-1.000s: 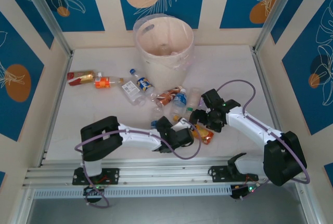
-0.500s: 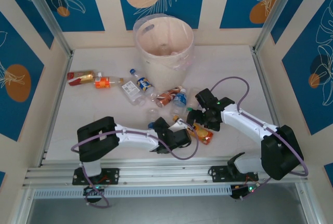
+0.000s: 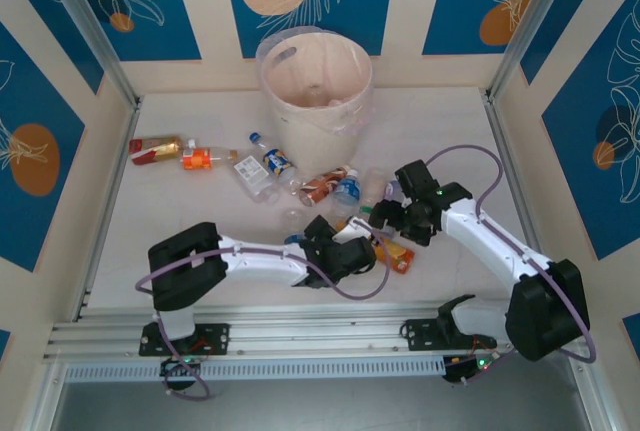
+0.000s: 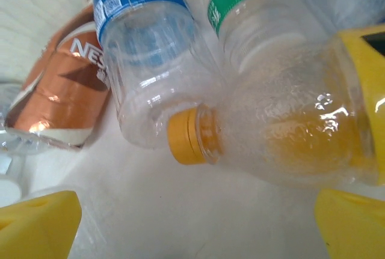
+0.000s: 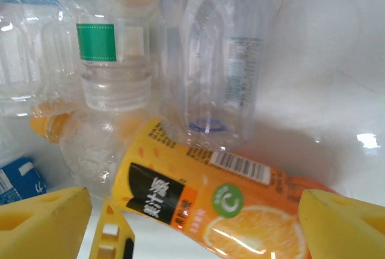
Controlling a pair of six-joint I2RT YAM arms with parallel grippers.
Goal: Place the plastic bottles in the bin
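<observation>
Bottles (image 3: 325, 186) strewn flat about the middle of the table (image 3: 180, 211), on the near side of the bin (image 3: 290, 111) upright at its far edge. Left gripper (image 4: 192, 229) low beside the capped neck of the orange bottle (image 4: 283, 145), jaws spread wide and pinching nothing, a blue-labelled bottle (image 4: 144, 60) and a green-labelled one (image 4: 240, 12) just beyond. Right gripper (image 5: 192, 223) down over that orange bottle's label, jaws spread to either side, not closed on it.

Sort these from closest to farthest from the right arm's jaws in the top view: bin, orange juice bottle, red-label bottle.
1. orange juice bottle, front, a little right of middle.
2. bin, at the back, middle.
3. red-label bottle, far left.
</observation>
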